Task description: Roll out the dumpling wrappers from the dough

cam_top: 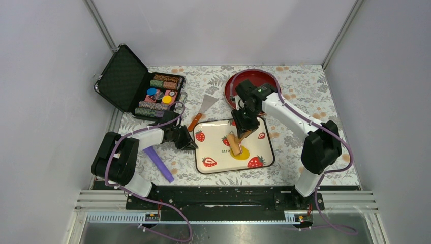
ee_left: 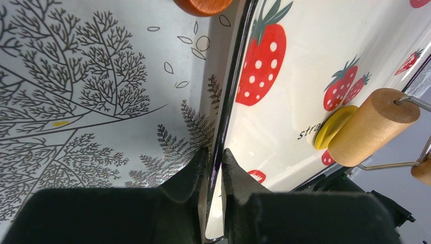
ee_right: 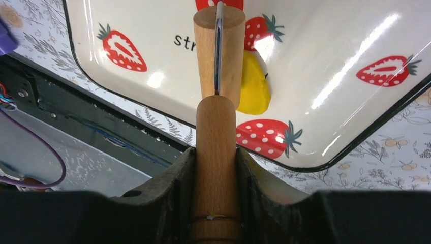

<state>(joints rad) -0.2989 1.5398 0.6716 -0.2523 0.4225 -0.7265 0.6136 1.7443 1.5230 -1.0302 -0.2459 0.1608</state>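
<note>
Floral-print table (cam_top: 315,89), white walls around it. I see the left gripper (ee_left: 213,157) pinched together on the rim of the strawberry tray (cam_top: 231,165), at its 9 o'clock edge. My right gripper (ee_right: 216,157) is clamped on the wooden handle of the rolling pin (ee_right: 218,51). Its barrel touches the dough (ee_right: 252,84), a flattened yellow patch toward 5 o'clock of the tray's centre. Toward the tray's 1 o'clock lies a red plate (cam_top: 251,76).
</note>
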